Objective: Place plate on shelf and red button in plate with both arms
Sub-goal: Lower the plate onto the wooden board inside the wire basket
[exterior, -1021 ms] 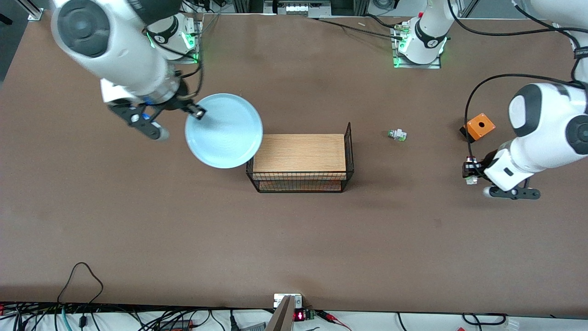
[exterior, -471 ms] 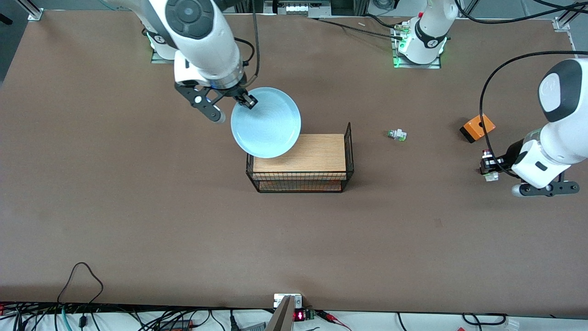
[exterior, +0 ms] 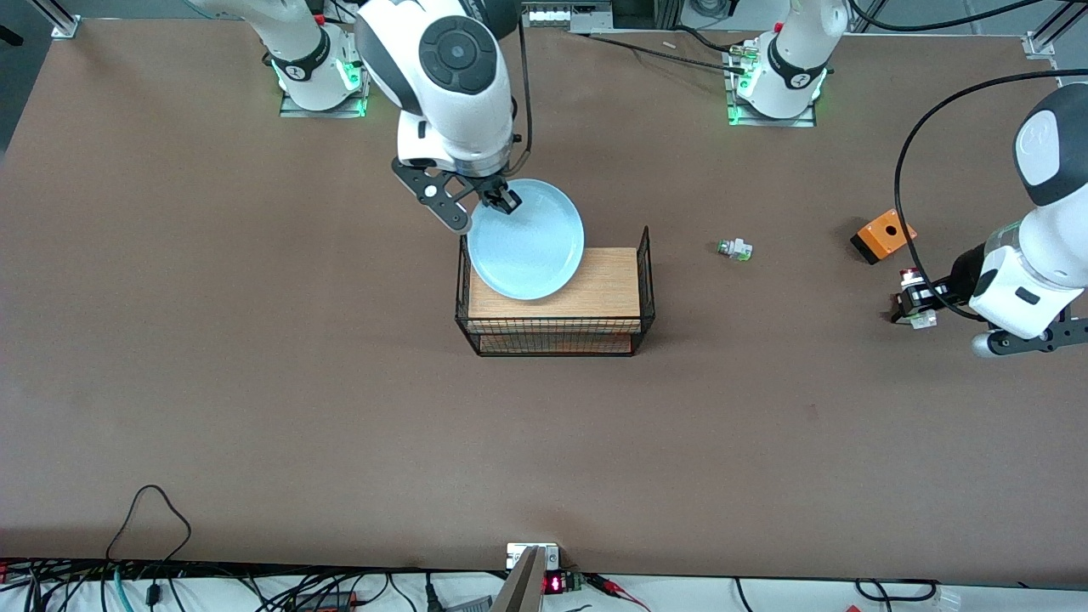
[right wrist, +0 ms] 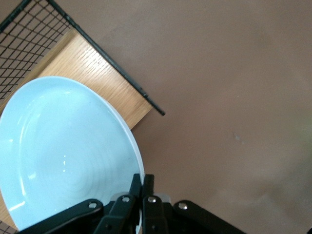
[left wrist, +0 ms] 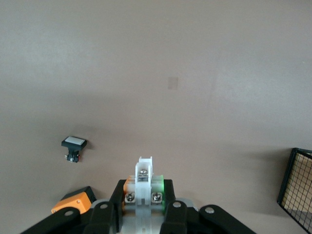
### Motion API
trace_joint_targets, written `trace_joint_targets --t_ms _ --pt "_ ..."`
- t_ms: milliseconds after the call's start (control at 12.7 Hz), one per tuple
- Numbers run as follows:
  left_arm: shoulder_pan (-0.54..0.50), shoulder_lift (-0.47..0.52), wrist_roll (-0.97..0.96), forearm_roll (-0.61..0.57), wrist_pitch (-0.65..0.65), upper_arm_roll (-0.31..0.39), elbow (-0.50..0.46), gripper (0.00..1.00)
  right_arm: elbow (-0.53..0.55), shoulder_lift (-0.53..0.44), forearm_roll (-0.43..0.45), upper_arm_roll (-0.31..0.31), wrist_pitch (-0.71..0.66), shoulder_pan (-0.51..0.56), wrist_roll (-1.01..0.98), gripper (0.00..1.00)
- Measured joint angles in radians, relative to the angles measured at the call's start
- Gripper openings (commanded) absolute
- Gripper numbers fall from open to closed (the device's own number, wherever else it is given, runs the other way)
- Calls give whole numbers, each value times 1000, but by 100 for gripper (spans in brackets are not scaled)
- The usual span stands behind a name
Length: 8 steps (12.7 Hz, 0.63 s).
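Plate (exterior: 527, 242), round, shallow and pale blue with a glossy surface and faint concentric rings, hangs in the air over the wire rack (exterior: 557, 327), above the rack's end toward the right arm. The right gripper (exterior: 500, 201) pinches the plate's rim, its two black fingers closed tight on the thin edge, as the right wrist view shows at close range. The rack is a black wire-mesh basket with a light, grained wooden board (exterior: 595, 289) as its top shelf; part of the plate overlaps that board.

At the left arm's end of the table, the left gripper (exterior: 916, 304) is up over bare table and has its fingers clamped on the red button (exterior: 914, 297), a tiny part with a white plastic body, a small red cap at one end and green bits on its side. The left wrist view shows the white body (left wrist: 145, 183) standing between the black fingers, with small screw heads on it.

On the brown, matte tabletop (exterior: 340, 425) lie an orange box (exterior: 884, 234) with a round hole in its face, just beside the left gripper in the front view, and a small white part with a green tip (exterior: 735, 249) between the rack and the orange box. A small black part with a white face (left wrist: 74, 145) appears only in the left wrist view.
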<state>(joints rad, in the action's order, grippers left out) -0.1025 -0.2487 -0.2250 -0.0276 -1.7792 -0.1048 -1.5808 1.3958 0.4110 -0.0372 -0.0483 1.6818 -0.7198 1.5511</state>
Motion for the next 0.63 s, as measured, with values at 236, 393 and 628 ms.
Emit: trace_joint_targets --t_ms 236,393,628 --pt "1 0 -77 0 2 -6 0 0 1 29 20 0 44 -22 55 2" --pt "1 0 -122 0 3 -11 0 0 1 49 25 1 76 -28 75 2" --pt "1 0 -176 0 4 -12 0 0 2 78 53 1 107 -48 103 2"
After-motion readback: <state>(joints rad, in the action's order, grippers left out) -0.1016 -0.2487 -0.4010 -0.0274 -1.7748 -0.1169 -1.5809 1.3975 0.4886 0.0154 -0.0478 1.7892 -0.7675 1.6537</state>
